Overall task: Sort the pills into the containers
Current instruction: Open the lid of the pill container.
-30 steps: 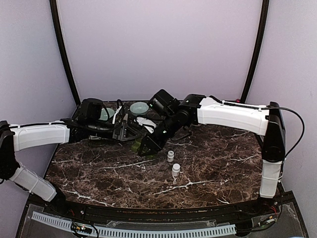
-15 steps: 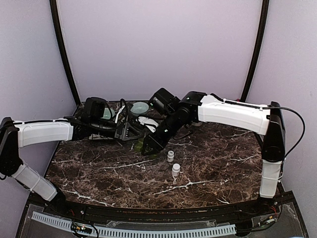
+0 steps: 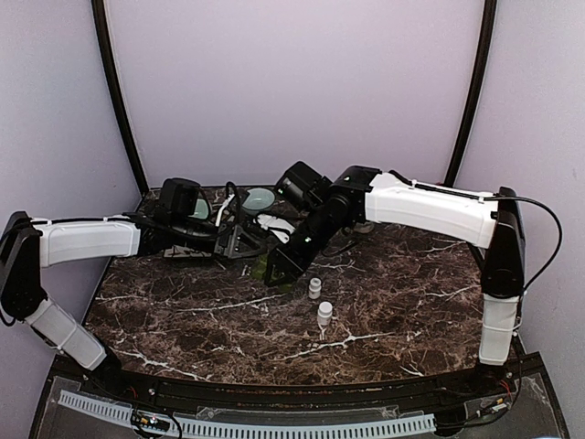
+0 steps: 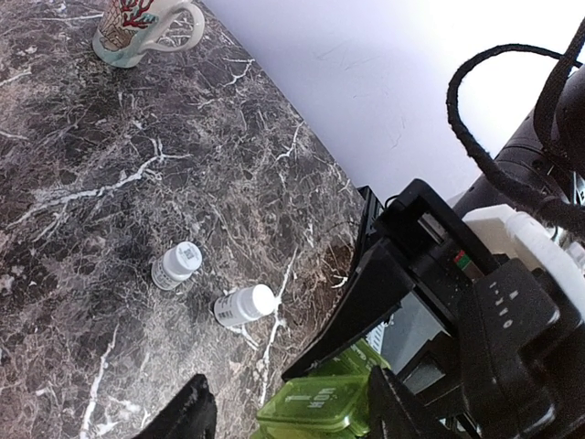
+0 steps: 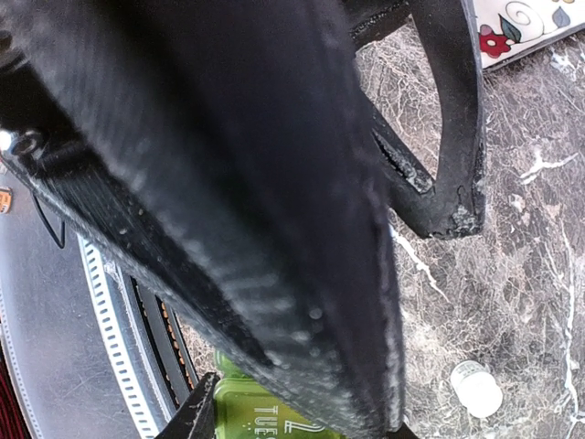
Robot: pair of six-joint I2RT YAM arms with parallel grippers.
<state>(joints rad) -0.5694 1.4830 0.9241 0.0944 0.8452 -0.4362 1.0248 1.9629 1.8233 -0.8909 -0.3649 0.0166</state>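
The box (image 4: 315, 404) is held well above the tabletop (image 3: 183, 320) by the right gripper, left of centre, and both arms meet at it. In the left wrist view the left gripper (image 4: 291, 422) straddles it. Its jaws are wide, and bare marble shows between one finger (image 4: 192, 416) and the green plastic, so they look unclamped. The right gripper (image 3: 276, 268) holds the box from the other side. I cannot see its jaws well, because its own camera is almost filled by the left arm's black body. The lids that show look closed, and I see no loose pills.

The main risk is crowding. Two grippers are working on one small, light box, with the right wrist view blocked, so a slightly wrong move could knock finger against finger. If the right gripper pries or pushes before the left jaws have closed, the box will probably move with it instead of a lid opening. Closing the left jaws off-centre could squeeze the box out sideways.

Two white bottles (image 3: 314, 288) (image 3: 324, 314) stand lower than the right gripper on its near side, and a low sweep of that arm would likely knock them over. The bowls (image 3: 259, 198) lie behind the grippers, close to the left arm's cable. The mug (image 4: 137, 27) is well apart.
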